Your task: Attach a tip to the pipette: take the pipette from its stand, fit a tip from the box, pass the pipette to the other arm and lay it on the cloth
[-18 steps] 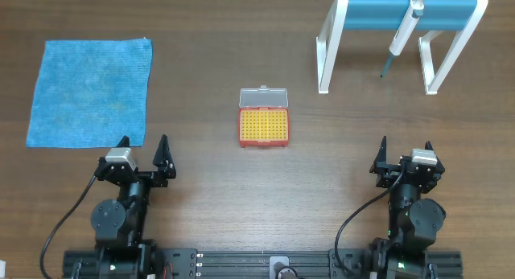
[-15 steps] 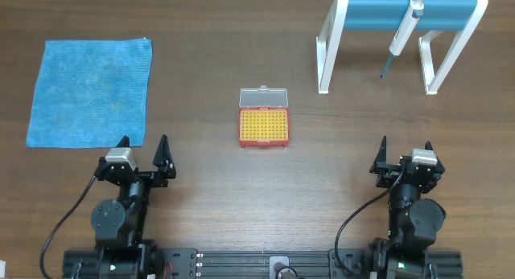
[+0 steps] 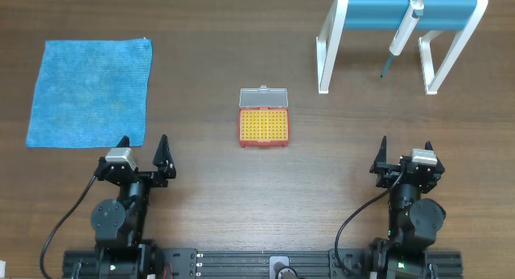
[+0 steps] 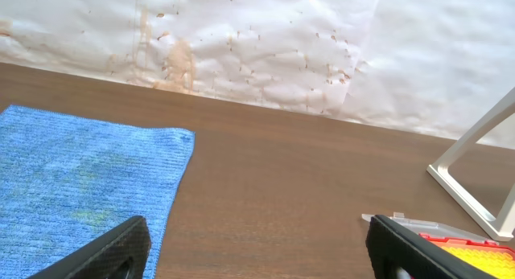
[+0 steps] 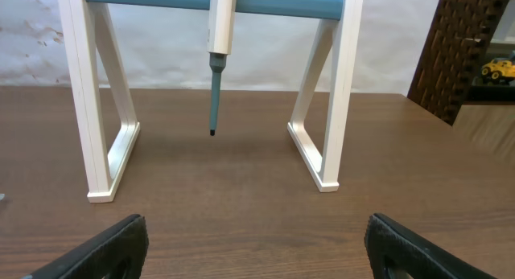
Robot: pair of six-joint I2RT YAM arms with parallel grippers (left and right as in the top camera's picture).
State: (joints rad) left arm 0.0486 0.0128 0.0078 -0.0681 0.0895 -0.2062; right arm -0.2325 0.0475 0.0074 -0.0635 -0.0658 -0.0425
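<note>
A dark wooden table [image 3: 209, 62], backed by a wall of creased, stained white paper [image 4: 265, 46], carries the whole scene. The pipette [image 3: 400, 39] hangs tilted from the blue crossbar of its white-legged stand [image 3: 370, 15] at the table's far right corner. Its grey shaft points down between the legs and ends clear of the tabletop. Near the middle of the table sits the tip box [image 3: 263, 126], with its clear lid folded open toward the far side and its orange tray packed with yellow tips. A blue cloth [image 3: 88, 94] lies flat at the far left, well apart from the box. Both arms sit low along the near edge. The left gripper [image 3: 143, 140] has its fingers spread wide with nothing between them, just beside the cloth's near right corner. The right gripper [image 3: 405, 141], likewise spread and empty, faces the stand from well back, with the hanging pipette straight ahead of it.
</note>
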